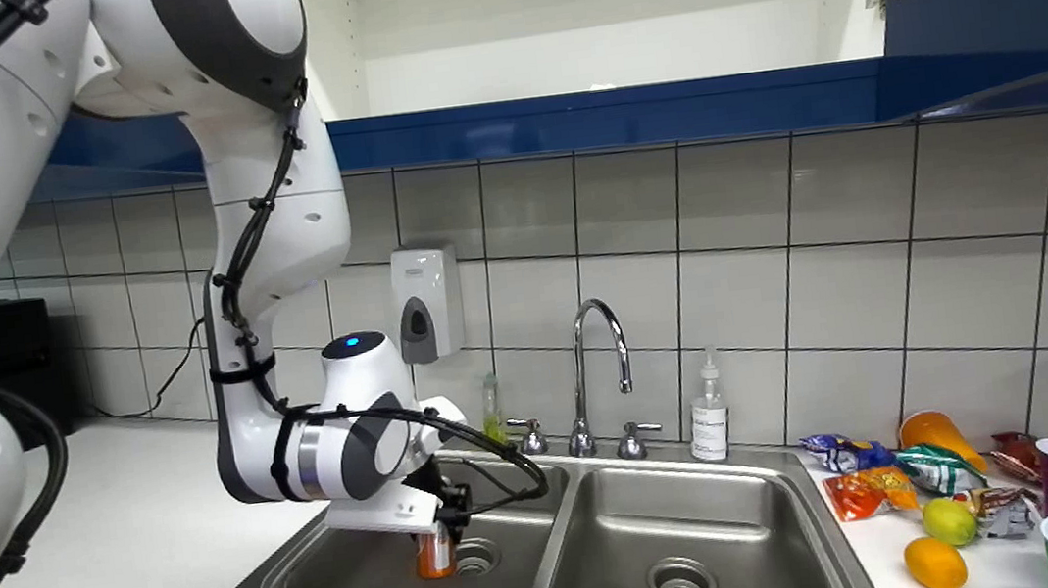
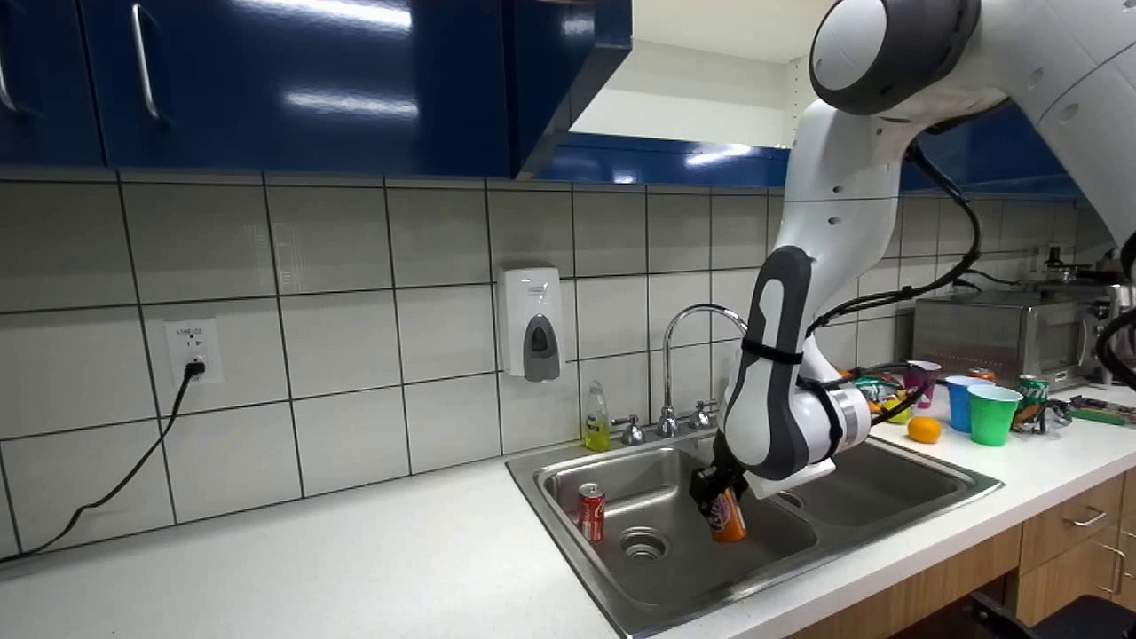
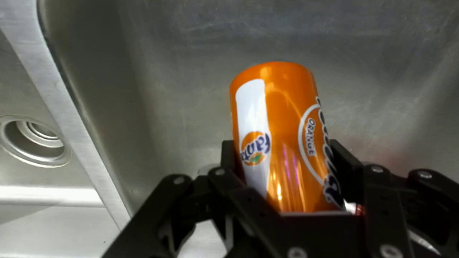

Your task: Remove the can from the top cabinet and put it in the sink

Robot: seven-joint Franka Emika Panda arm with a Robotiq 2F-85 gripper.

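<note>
two fingers (image 3: 346,165) of the gripper (image 3: 281,147) hold the orange can (image 3: 283,111), tilted, in one basin (image 2: 683,577) of the sink (image 1: 556,547); if it touches the bottom, we cannot tell. one red can (image 2: 591,512) stands in same basin. behind, we see the faucet (image 1: 580,376) and, above, the top cabinet (image 1: 595,49).

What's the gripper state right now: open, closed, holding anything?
Gripper: closed, holding the orange Fanta can over the sink; whether the can touches the bottom, can't tell.
</note>
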